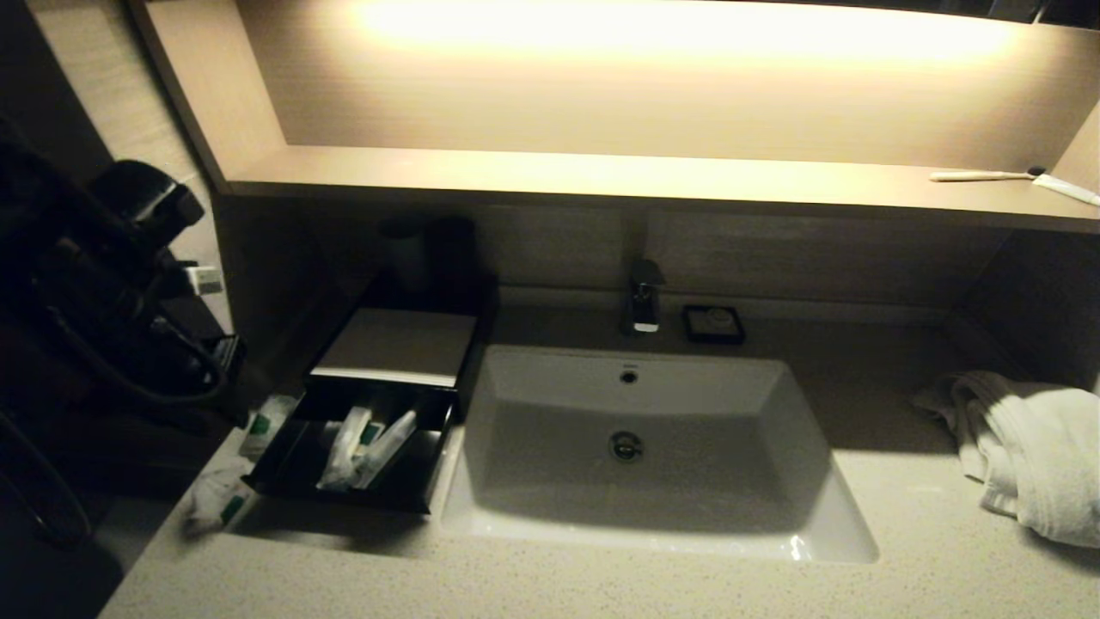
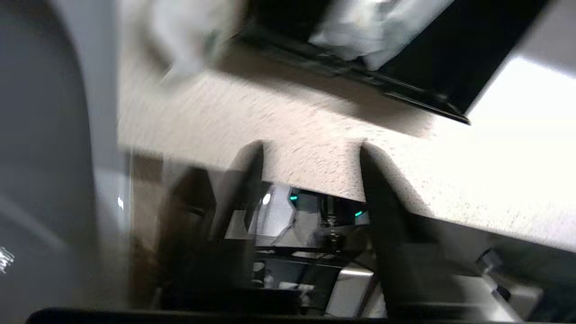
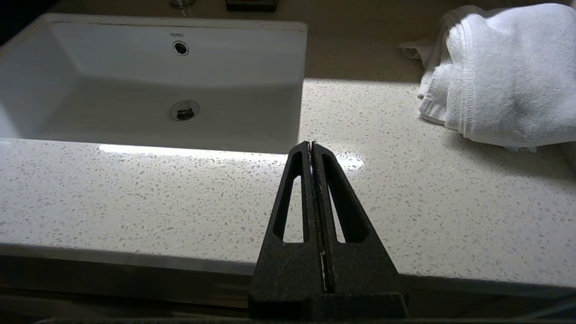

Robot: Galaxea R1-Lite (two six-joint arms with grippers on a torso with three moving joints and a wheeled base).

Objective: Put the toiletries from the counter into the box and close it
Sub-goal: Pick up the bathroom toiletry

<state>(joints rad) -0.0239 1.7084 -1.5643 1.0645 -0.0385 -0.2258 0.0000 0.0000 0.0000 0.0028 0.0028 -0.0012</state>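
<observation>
left tool [image 2: 310, 153] spread wide, hovering above counter [image 2: 315, 153] near box [image 2: 432, 67].

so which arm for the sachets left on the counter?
Left. Its open gripper is over the counter by the drawer, near both sachets. Right gripper is shut past the sink.

Left arm [image 1: 94, 284]: glossy black housings with rounded joints, a dark cable looping beneath, and a small white tag at 3 o'clock of the body. Left claw [image 2: 310, 153]: two dark, tapered fingers [image 2: 382, 189]. Right claw [image 3: 311, 146]: matte black, grainy fingers [image 3: 335, 198], each a slender triangle with a long cut-out slot, rising from a blocky base.
</observation>
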